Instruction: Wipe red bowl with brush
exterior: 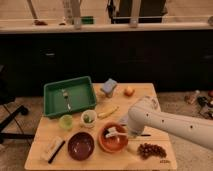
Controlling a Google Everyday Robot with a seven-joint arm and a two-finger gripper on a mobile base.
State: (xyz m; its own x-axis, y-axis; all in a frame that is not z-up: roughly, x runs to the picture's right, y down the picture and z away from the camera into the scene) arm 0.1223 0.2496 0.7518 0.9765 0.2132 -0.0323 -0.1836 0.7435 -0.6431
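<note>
The end effector (129, 133) is hanging low at the right rim of the red bowl (114, 144). It is mostly tucked under the smooth, rounded white arm (165, 124), so I cannot tell whether it is gripping anything or standing wide. The red bowl is sitting just to its left on the pale wooden desk (41, 134), and it is looking round, shallow and glossy orange-red. The brush (111, 133) has its head inside the bowl, its small whitish head pointing away from the end effector and its thin handle reaching back toward it. Farther left, a dark maroon bowl (81, 145) of the same round shape is resting near a whitish block-shaped scrub brush (54, 148). A knobbly bunch of dark grapes (151, 149) is lying just right of and in front of the end effector. A yellow banana (107, 112) is lying behind it, and a green rectangular tray (69, 95) is sitting well behind to the left.
</note>
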